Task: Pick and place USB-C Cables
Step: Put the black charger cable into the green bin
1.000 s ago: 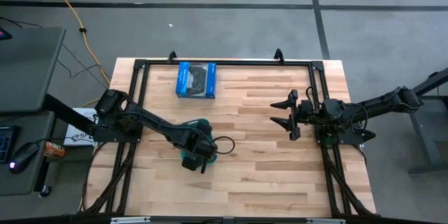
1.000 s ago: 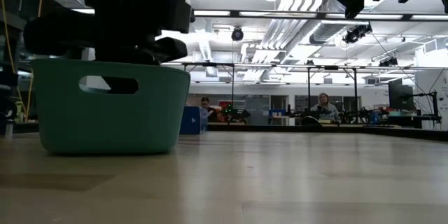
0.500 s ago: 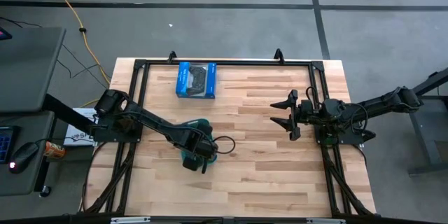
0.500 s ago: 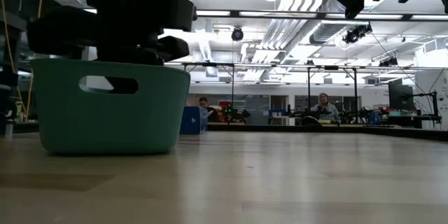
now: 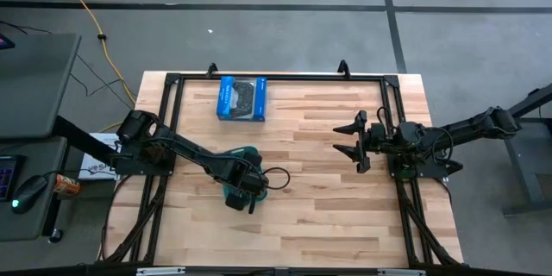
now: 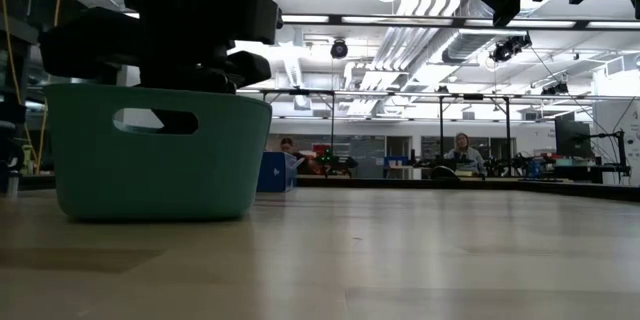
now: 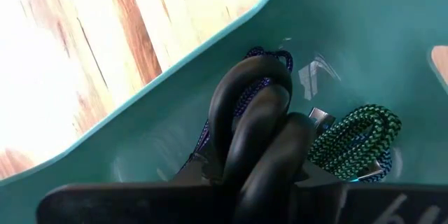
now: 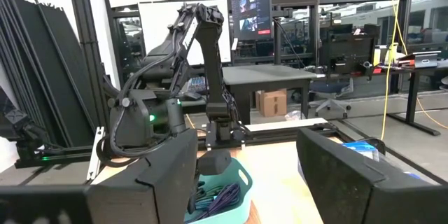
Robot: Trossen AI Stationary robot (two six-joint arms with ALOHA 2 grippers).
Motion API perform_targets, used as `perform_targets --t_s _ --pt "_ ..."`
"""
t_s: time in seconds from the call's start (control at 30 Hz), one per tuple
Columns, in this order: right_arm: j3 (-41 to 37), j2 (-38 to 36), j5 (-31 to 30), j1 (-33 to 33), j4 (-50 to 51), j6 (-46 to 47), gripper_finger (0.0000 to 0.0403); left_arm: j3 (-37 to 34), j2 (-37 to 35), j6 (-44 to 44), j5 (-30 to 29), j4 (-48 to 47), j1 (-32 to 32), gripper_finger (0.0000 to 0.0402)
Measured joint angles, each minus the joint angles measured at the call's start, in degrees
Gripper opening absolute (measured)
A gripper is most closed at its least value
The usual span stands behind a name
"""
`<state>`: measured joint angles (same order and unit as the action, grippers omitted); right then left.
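Left tool (image 7: 262,122): fingers together, inside teal bin (image 5: 244,153), over purple cable (image 7: 269,57); green cable (image 7: 353,140) alongside. Right tool (image 5: 352,142): spread wide, apart. Blue box (image 5: 241,97) on surface (image 5: 328,207).

Readable text: only handwritten digits on the left gripper.
Blue box (image 5: 241,98) on the tabletop (image 5: 328,207): shows a picture of a black game controller; its printing is too small to read.
Paper sheet (image 5: 97,166) beside the tabletop's left edge: carries dark printed marks, not legible.
Monitor (image 8: 250,3) in the room, right wrist view: bright screen with a red strip; no words can be made out.
Teal bin (image 6: 150,155): plain wall, no label showing.
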<state>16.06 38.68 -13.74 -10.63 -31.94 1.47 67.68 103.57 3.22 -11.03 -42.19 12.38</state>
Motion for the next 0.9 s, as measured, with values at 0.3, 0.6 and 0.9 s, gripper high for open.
perform_targets --t_s 0.3,0.6,0.9 --pt "0.0 0.0 0.0 0.0 0.0 0.0 0.0236 0.0 0.0 0.0 0.0 0.0 0.0 0.0043" --pt "0.0 0.0 0.0 0.0 0.0 0.0 0.0236 0.0 0.0 -0.7 -0.1 0.0 0.0 0.0069" --pt "0.0 0.0 0.0 0.0 0.0 0.0 0.0236 0.0 0.0 -3.7 0.0 -0.5 -1.1 0.0117"
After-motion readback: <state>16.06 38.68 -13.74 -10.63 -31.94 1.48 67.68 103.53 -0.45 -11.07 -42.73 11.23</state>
